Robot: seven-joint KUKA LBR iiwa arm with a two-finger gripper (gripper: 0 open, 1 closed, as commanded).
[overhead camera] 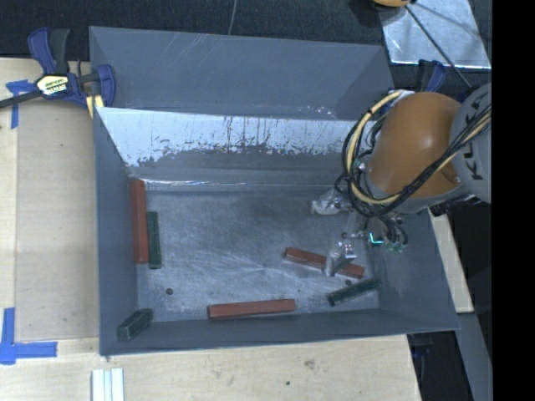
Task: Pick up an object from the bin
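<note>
A short reddish-brown stick (303, 258) lies flat at the lower right of the grey bin (242, 73) floor. The gripper (341, 261) is down over its right end; whether it stands wide or narrow cannot be told. A dark green stick (352, 291) lies just below, and a long brown stick (251, 309) lies further left.

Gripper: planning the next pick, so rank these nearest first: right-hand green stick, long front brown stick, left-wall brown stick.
1. Green stick, just beside the gripper, front right.
2. Long brown stick, along the front wall.
3. Left-wall brown stick, far left.
</note>
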